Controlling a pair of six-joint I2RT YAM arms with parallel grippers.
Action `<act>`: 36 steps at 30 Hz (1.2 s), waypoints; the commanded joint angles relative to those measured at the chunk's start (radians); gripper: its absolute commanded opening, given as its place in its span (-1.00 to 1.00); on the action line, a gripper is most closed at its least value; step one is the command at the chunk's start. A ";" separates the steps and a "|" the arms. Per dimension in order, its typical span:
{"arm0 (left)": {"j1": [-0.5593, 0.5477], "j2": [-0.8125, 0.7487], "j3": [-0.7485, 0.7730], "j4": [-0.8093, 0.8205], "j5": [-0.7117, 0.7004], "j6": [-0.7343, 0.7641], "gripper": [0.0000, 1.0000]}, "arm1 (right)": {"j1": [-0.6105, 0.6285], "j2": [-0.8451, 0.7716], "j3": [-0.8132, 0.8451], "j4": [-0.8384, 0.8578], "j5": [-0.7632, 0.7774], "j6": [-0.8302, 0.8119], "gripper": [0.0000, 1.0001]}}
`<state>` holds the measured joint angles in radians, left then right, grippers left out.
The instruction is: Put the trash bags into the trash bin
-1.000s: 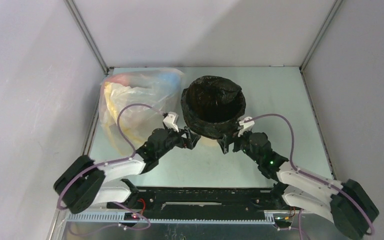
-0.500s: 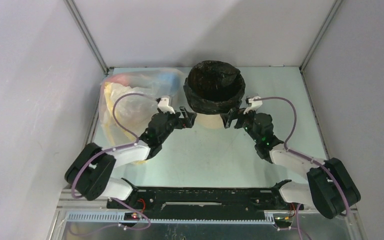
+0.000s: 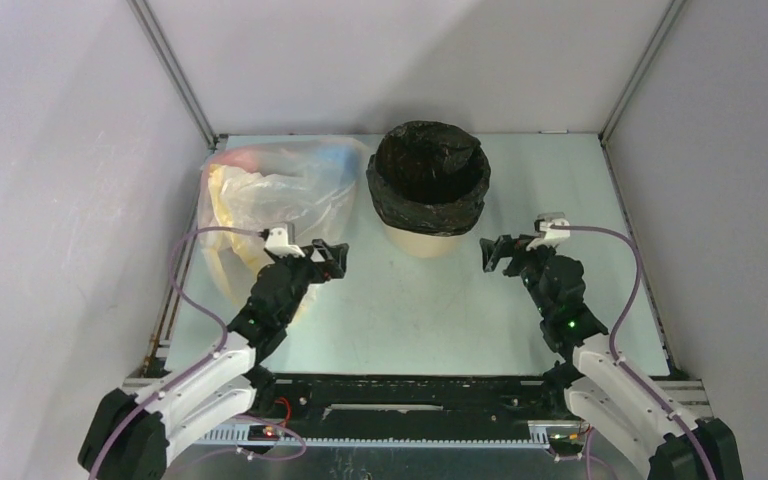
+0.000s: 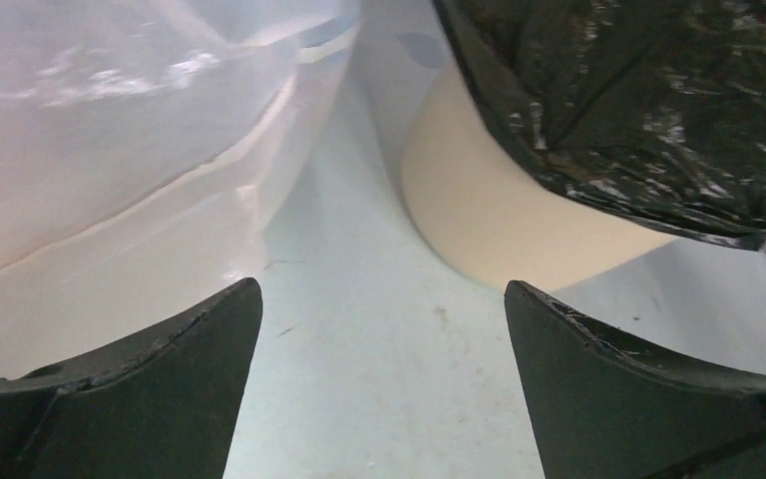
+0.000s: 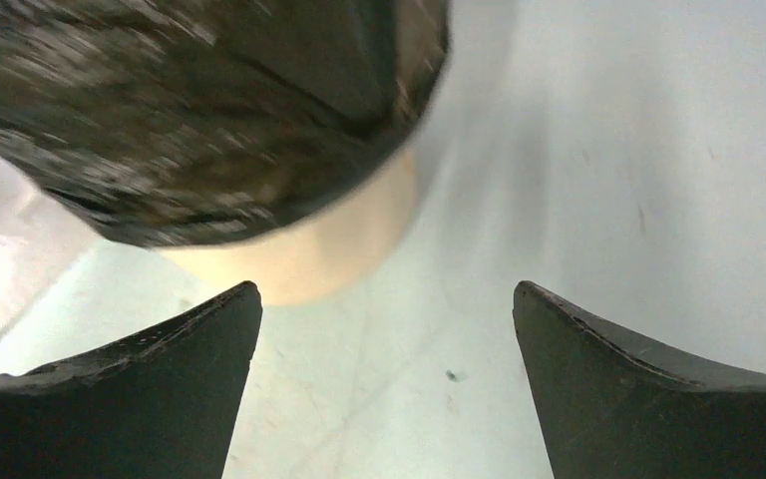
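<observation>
A glossy black trash bag point(image 3: 428, 178) lines the tan trash bin point(image 3: 419, 241) at the table's back centre, its edge folded down over the rim. In the left wrist view the trash bag point(image 4: 648, 110) drapes over the trash bin point(image 4: 499, 215) at upper right. The right wrist view shows the trash bag point(image 5: 199, 120) and the trash bin point(image 5: 329, 249) at upper left. My left gripper point(image 3: 331, 260) hangs open in front of the bin, off to its left, and holds nothing. My right gripper point(image 3: 495, 254) hangs open off to the bin's right, also holding nothing.
A translucent clear bag point(image 3: 260, 205) with yellow, red and blue tints lies at the back left, close beside my left gripper; it fills the left of the left wrist view as the clear bag point(image 4: 110, 170). Grey enclosure walls point(image 3: 70, 200) ring the table.
Both arms have pulled back from the bin's sides and apart, left arm leftward, right arm rightward. The bag's edge now sits folded over the rim.
</observation>
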<state>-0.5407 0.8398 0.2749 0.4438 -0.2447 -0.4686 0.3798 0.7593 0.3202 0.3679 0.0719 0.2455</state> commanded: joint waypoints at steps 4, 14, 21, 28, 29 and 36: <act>0.052 -0.215 -0.048 -0.153 -0.172 0.052 1.00 | -0.074 -0.098 -0.059 -0.144 0.184 0.056 0.99; 0.053 -0.299 -0.088 -0.129 -0.350 0.193 1.00 | -0.129 -0.154 -0.157 0.059 0.202 -0.171 0.99; 0.057 -0.345 -0.137 0.006 -0.409 0.342 1.00 | -0.281 0.075 -0.210 0.343 0.093 -0.197 0.99; 0.165 -0.305 -0.173 0.136 -0.416 0.433 1.00 | -0.371 0.379 -0.127 0.507 0.023 -0.153 0.99; 0.191 -0.293 -0.185 0.171 -0.397 0.438 1.00 | -0.371 0.403 -0.126 0.525 0.026 -0.154 0.99; 0.387 -0.047 -0.268 0.461 -0.242 0.439 1.00 | -0.389 0.577 -0.109 0.659 -0.049 -0.208 0.99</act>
<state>-0.2401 0.6613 0.0452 0.6518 -0.5804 -0.0696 -0.0196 1.3193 0.1516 0.9627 0.1013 0.0845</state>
